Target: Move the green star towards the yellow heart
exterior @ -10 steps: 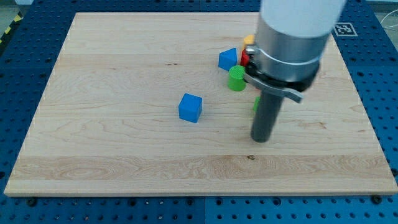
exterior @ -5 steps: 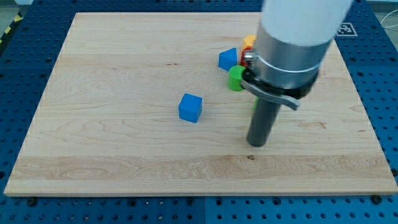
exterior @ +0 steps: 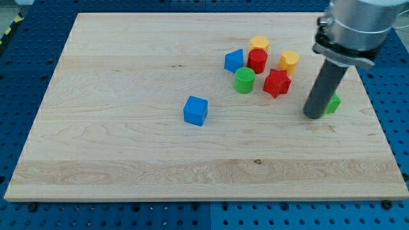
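My tip (exterior: 314,115) rests on the board at the view's right. The green star (exterior: 333,103) lies just to the right of the rod, touching it or nearly so, and is mostly hidden behind it. The yellow heart (exterior: 289,61) sits up and to the left of the tip, beside a red star (exterior: 277,83).
A cluster sits left of the yellow heart: a yellow hexagon (exterior: 259,44), a red cylinder (exterior: 257,61), a green cylinder (exterior: 244,80) and a blue block (exterior: 234,61). A blue cube (exterior: 195,110) lies alone near the board's (exterior: 115,102) middle. The board's right edge is near the tip.
The arm has swung from the board's middle to the right, uncovering the cluster. The tip now stands beside the green star, which lies further right than it did.
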Action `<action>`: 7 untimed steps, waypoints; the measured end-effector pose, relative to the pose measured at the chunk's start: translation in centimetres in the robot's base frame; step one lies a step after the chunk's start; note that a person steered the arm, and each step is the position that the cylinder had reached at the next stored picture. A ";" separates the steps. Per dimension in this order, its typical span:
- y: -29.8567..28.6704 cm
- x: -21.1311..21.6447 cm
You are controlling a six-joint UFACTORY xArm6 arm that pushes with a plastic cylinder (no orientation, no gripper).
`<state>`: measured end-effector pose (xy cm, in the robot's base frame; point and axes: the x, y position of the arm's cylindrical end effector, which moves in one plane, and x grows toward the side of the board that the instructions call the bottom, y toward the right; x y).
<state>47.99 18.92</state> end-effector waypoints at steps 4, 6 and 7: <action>7.5 1.5; 4.5 2.4; 3.1 1.5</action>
<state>49.48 21.99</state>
